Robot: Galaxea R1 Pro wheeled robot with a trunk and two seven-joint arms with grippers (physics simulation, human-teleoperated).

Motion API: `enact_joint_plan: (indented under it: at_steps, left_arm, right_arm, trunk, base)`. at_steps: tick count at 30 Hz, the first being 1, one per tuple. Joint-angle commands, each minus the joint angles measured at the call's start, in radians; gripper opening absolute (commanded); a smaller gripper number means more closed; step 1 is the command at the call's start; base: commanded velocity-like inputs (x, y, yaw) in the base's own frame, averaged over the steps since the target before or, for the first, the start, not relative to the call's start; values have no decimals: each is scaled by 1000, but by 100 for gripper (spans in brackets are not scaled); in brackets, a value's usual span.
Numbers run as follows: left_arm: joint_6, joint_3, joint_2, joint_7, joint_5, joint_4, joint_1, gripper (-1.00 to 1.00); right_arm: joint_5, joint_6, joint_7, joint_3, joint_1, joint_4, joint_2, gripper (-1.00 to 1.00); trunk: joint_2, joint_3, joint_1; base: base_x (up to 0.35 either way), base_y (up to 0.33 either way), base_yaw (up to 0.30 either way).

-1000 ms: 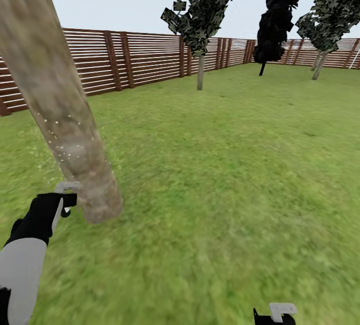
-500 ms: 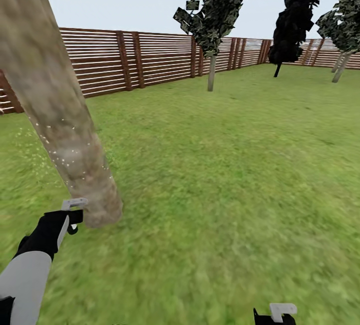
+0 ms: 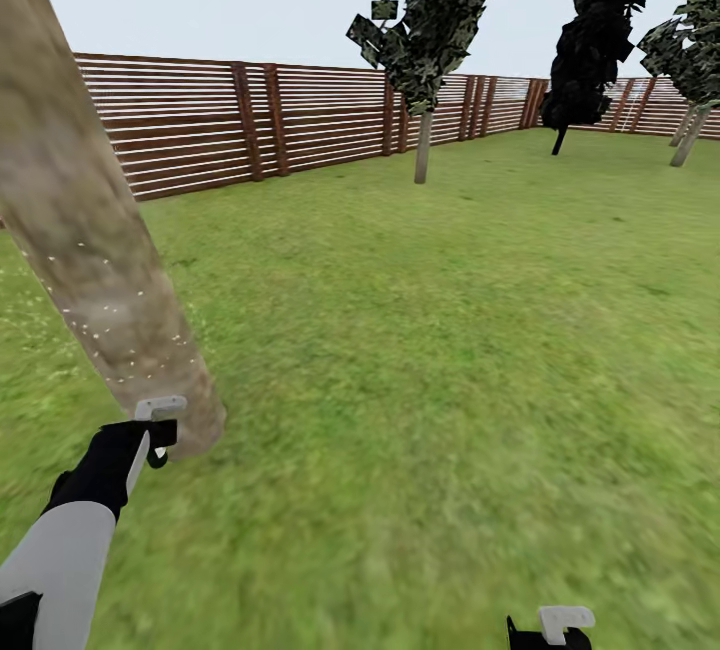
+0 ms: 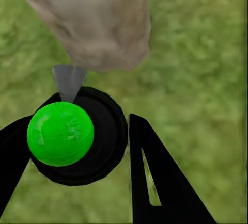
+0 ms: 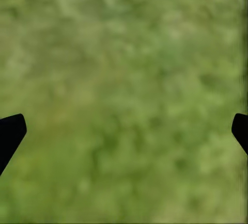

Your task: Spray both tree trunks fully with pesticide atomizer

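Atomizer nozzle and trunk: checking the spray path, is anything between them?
Nothing. In the left wrist view the atomizer points its grey nozzle at the tree trunk, with only grass behind.

Left arm [image 3: 55, 560] reaches forward and up from the lower left of the head view, grey forearm, black wrist. Left gripper [image 4: 82, 146]: fingers clamped on the atomizer [image 4: 62, 133], one each side. Right gripper [image 5: 124, 131] hangs low, fingers spread wide with nothing between; in the head view its tip [image 3: 555, 627] shows at the bottom edge.

Trunk [image 3: 90, 260] blocks L gripper [image 3: 155, 425] ahead; open grass [image 3: 450, 380] to R
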Motion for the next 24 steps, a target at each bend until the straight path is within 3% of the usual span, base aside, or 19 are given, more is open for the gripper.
enact_joint_plan:
  at_steps: [1, 5, 19, 24]
  left_arm:
    - [5, 3, 0, -4, -7, -2, -1, -100]
    - [4, -1, -2, -4, -7, -2, -1, -100]
    - [4, 1, -2, -4, -5, -3, -1, -100]
    - [4, 2, -2, -4, -4, -3, -1, -100]
  right_arm:
    - [11, -4, -5, -6, -1, 2, 0, 100]
    - [11, -4, -5, -4, -1, 2, 1, 100]
    - [11, -4, -5, -4, -1, 2, 1, 100]
    - [11, -4, -5, -5, -1, 2, 1, 100]
  trunk:
    - [0, -1, 0]
    - [0, -1, 0]
    - [0, -1, 0]
    - [0, -1, 0]
  base:
    - [235, -214, 0]
    - [224, -213, 105]
    - [177, -227, 269]
    - [21, -271, 48]
